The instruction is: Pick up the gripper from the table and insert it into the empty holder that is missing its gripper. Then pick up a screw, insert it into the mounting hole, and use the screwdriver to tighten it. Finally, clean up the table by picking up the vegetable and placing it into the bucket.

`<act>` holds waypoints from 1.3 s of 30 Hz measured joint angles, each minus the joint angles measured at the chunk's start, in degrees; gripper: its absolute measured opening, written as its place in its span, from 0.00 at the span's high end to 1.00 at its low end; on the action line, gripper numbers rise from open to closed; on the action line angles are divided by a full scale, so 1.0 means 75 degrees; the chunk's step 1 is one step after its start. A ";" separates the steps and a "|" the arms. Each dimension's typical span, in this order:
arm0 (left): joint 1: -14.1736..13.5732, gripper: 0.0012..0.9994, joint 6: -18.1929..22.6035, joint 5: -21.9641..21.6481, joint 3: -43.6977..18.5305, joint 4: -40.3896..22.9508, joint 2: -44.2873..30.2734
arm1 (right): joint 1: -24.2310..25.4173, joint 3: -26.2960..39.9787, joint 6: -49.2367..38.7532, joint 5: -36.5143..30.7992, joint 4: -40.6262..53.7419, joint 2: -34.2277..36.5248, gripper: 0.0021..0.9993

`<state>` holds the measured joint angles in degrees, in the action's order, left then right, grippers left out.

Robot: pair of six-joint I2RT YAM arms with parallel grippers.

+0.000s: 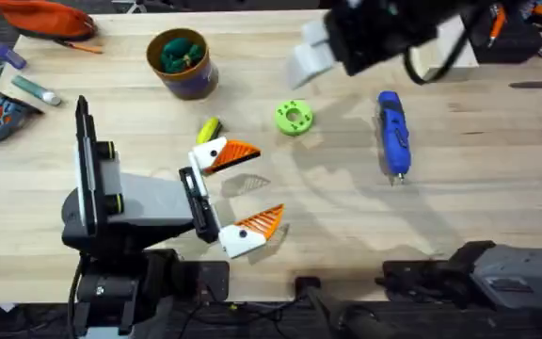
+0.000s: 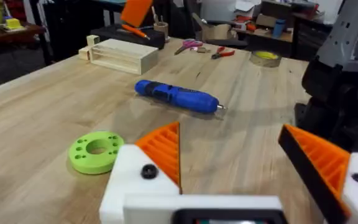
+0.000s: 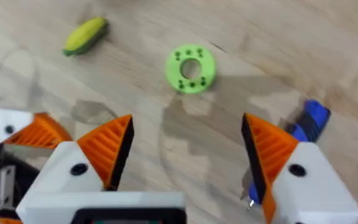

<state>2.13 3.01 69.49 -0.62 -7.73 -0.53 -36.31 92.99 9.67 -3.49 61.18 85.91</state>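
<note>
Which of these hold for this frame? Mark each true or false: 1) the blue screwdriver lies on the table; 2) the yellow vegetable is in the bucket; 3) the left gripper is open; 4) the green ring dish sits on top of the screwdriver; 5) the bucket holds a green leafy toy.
1) True: the screwdriver lies flat on the table, held by nothing.
2) False: the vegetable lies on the table, apart from the bucket.
3) True: the left gripper is open, nothing between its orange fingers.
4) False: the green ring dish lies on the wood beside the screwdriver, apart from it.
5) True: a green leafy toy sits inside the bucket.
</note>
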 joint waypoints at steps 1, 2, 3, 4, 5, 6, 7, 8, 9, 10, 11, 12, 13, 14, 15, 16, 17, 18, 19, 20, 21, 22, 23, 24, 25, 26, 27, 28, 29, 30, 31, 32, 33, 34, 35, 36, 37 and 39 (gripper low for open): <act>0.0000 0.01 0.0000 0.0000 0.0000 0.0000 0.0002 | 0.0105 -0.0158 0.0138 -0.0123 0.0003 -0.0122 0.01; 0.0000 0.01 0.0000 0.0000 0.0000 -0.0001 0.0002 | 0.0196 -0.0277 0.0275 -0.0246 0.0003 -0.0231 0.01; 0.0000 0.01 0.0000 0.0000 0.0000 0.0000 0.0002 | 0.0285 -0.0388 0.0413 -0.0383 -0.0002 -0.0358 0.01; 0.0000 0.01 0.0002 -0.0002 0.0000 0.0000 0.0002 | 0.0375 -0.0491 0.0578 -0.0521 -0.0002 -0.0495 0.01; 0.0000 0.01 0.0000 0.0000 0.0000 0.0000 0.0002 | 0.0480 -0.0580 0.0740 -0.0643 -0.0006 -0.0633 0.01; 0.0000 0.01 0.0000 -0.0002 0.0000 0.0000 0.0002 | 0.0601 -0.0672 0.0908 -0.0756 0.0001 -0.0787 0.01; 0.0000 0.01 0.0000 0.0000 0.0000 0.0000 0.0000 | 0.0716 -0.0754 0.1028 -0.0830 0.0003 -0.0922 0.01; 0.0000 0.01 0.0000 0.0000 0.0000 0.0000 0.0002 | 0.0840 -0.0848 0.1153 -0.0903 0.0030 -0.1056 0.01; 0.0000 0.01 0.0000 0.0000 0.0000 0.0000 0.0002 | 0.0974 -0.0962 0.1264 -0.0964 0.0071 -0.1188 0.01; 0.0000 0.01 0.0000 0.0000 0.0000 0.0000 0.0002 | 0.1103 -0.1076 0.1349 -0.1012 0.0125 -0.1292 0.01; 0.0000 0.01 0.0000 0.0000 0.0000 0.0000 0.0002 | 0.1240 -0.1188 0.1435 -0.1050 0.0216 -0.1368 0.01; 0.0000 0.01 0.0000 0.0000 0.0000 -0.0002 0.0002 | 0.1372 -0.1293 0.1499 -0.1083 0.0307 -0.1421 0.01; 0.0000 0.01 0.0000 0.0000 0.0000 0.0000 0.0001 | 0.1510 -0.1406 0.1552 -0.1108 0.0389 -0.1453 0.01; 0.0000 0.01 0.0003 0.0000 0.0000 0.0000 0.0002 | 0.1659 -0.1527 0.1601 -0.1123 0.0458 -0.1460 0.01; 0.0000 0.01 0.0000 0.0000 0.0000 0.0000 0.0002 | 0.1799 -0.1644 0.1638 -0.1139 0.0487 -0.1459 0.01; 0.0000 0.01 0.0000 0.0000 0.0000 0.0000 0.0002 | 0.1975 -0.1802 0.1678 -0.1147 0.0484 -0.1457 0.01; 0.0000 0.01 0.0000 0.0000 0.0000 0.0000 0.0002 | 0.2154 -0.1965 0.1699 -0.1164 0.0479 -0.1451 0.01; 0.0000 0.01 0.0000 0.0000 0.0000 0.0000 0.0002 | 0.2334 -0.2139 0.1720 -0.1171 0.0467 -0.1451 0.01; 0.0000 0.01 0.0000 -0.0001 0.0000 0.0000 0.0002 | 0.2487 -0.2292 0.1738 -0.1181 0.0471 -0.1451 0.01; 0.0000 0.01 0.0000 -0.0002 0.0000 0.0000 0.0002 | 0.2651 -0.2449 0.1746 -0.1191 0.0475 -0.1440 0.01; 0.0000 0.01 0.0000 0.0000 0.0000 0.0000 0.0002 | 0.2801 -0.2590 0.1746 -0.1194 0.0478 -0.1428 0.01; 0.0000 0.01 0.0000 0.0000 0.0000 0.0000 0.0002 | 0.2910 -0.2693 0.1752 -0.1199 0.0484 -0.1418 0.01; 0.0000 0.01 0.0000 0.0000 0.0000 0.0000 0.0002 | 0.3110 -0.2824 0.1770 -0.1200 0.0496 -0.1401 0.01; 0.0000 0.01 0.0000 0.0000 0.0000 0.0000 0.0002 | 0.3143 -0.2826 0.1773 -0.1202 0.0491 -0.1400 0.01; 0.0000 0.01 0.0000 -0.0003 0.0000 0.0000 0.0002 | 0.3161 -0.2826 0.1773 -0.1205 0.0482 -0.1402 0.01; 0.0000 0.01 0.0000 0.0000 0.0000 0.0000 0.0002 | 0.3168 -0.2826 0.1773 -0.1217 0.0481 -0.1402 0.01; 0.0000 0.01 0.0002 -0.0003 0.0000 0.0000 0.0002 | 0.3173 -0.2826 0.1773 -0.1217 0.0476 -0.1402 0.01; 0.0000 0.01 0.0000 -0.0002 0.0000 -0.0001 0.0002 | 0.3173 -0.2826 0.1773 -0.1217 0.0462 -0.1402 0.01; 0.0000 0.01 0.0000 0.0000 0.0000 0.0000 0.0002 | 0.3173 -0.2826 0.1773 -0.1217 0.0458 -0.1402 0.01; 0.0000 0.01 0.0000 0.0000 0.0000 0.0000 -0.0001 | 0.3173 -0.2826 0.1773 -0.1217 0.0458 -0.1400 0.01; 0.0000 0.01 0.0000 0.0000 0.0000 0.0000 0.0002 | 0.3173 -0.2826 0.1773 -0.1217 0.0455 -0.1401 0.01; 0.0000 0.01 0.0000 0.0000 0.0000 0.0000 0.0002 | 0.3173 -0.2826 0.1773 -0.1217 0.0455 -0.1399 0.01; 0.0000 0.01 0.0001 -0.0002 0.0000 0.0000 0.0002 | 0.3173 -0.2826 0.1773 -0.1217 0.0455 -0.1399 0.01; 0.0000 0.01 0.0002 0.0000 0.0000 0.0000 0.0001 | 0.3173 -0.2826 0.1773 -0.1217 0.0455 -0.1400 0.01; 0.0000 0.01 0.0000 0.0000 0.0000 0.0000 0.0002 | 0.3173 -0.2826 0.1773 -0.1217 0.0458 -0.1387 0.01; 0.0000 0.01 0.0001 -0.0001 0.0000 0.0000 0.0002 | 0.3173 -0.2826 0.1773 -0.1217 0.0453 -0.1383 0.01; 0.0000 0.01 0.0000 -0.0002 0.0000 0.0000 0.0002 | 0.3173 -0.2826 0.1773 -0.1217 0.0455 -0.1372 0.01; 0.0000 0.01 0.0001 0.0000 0.0000 0.0000 0.0002 | 0.3173 -0.2826 0.1773 -0.1217 0.0449 -0.1351 0.01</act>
<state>2.13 3.01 69.49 -0.62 -7.73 -0.51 -12.51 71.79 22.96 -12.62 64.55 75.77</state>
